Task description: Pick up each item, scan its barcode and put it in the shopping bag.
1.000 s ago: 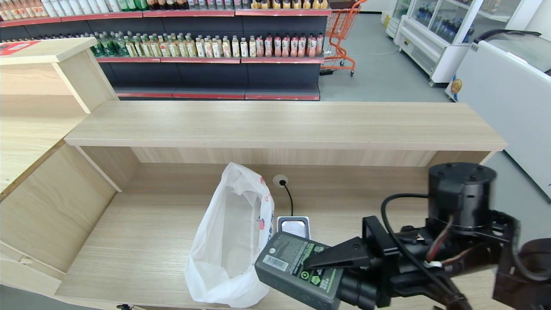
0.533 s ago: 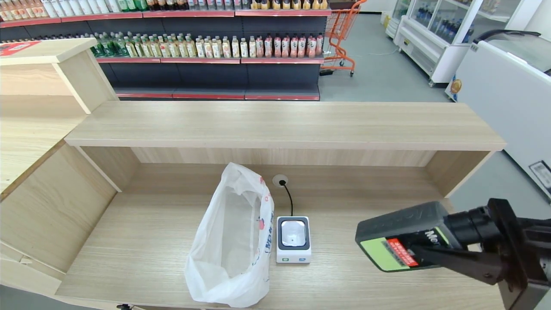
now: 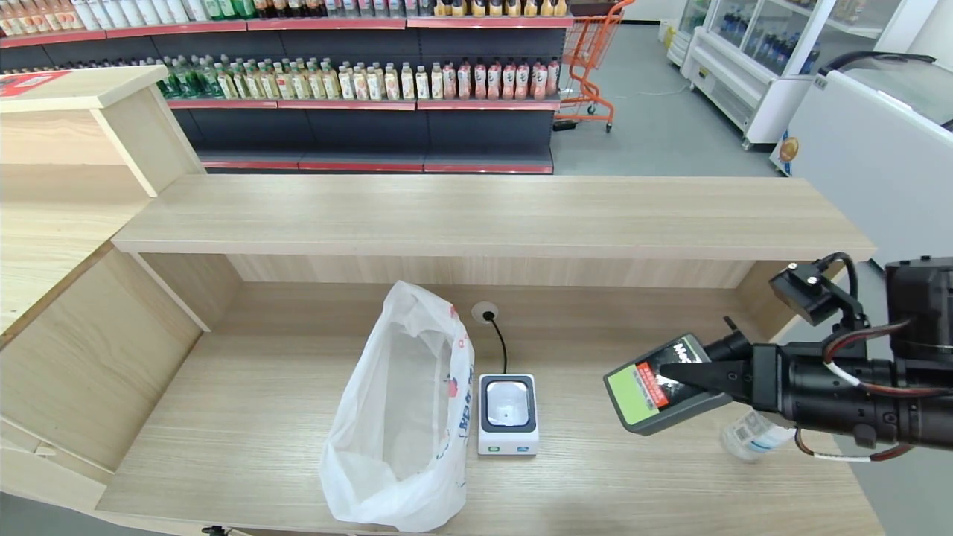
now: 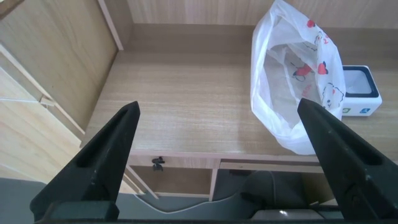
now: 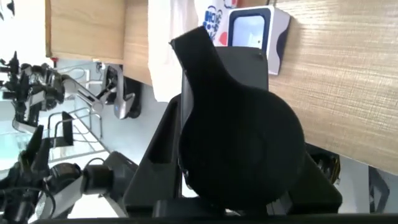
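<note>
The right tool (image 3: 674,374) is clamped on a green-ended dark box (image 3: 631,393), in the air right of the scanner (image 3: 508,414). The shopping bag (image 3: 402,432) stands open beside the scanner on the surface (image 3: 246,439); the left tool (image 4: 217,109) is spread apart.

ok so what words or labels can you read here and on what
None reads clearly.
dark box in the right tool: white letters half covered, red label too small.
shopping bag: print crumpled, illegible.
scanner: front marks too small.
clear bottle: label blurred.
</note>
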